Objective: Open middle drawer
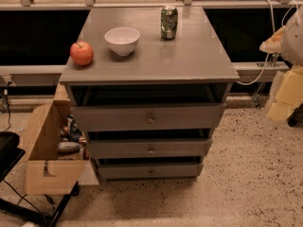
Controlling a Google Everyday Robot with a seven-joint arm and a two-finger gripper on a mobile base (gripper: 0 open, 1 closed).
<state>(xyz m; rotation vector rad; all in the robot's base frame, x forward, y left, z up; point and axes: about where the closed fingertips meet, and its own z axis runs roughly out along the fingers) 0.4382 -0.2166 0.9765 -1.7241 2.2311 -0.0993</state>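
The tool [284, 97] hangs at right edge, well apart from the middle drawer [123, 149].

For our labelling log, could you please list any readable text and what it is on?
Nothing is readable.
Print on the green can: too blurred.
Labels on items in the cardboard box: too blurred.
No markings seen on the middle drawer or the gripper at right edge.

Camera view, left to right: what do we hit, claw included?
Cardboard box → red apple → white bowl → green soda can → claw, at the picture's right edge.
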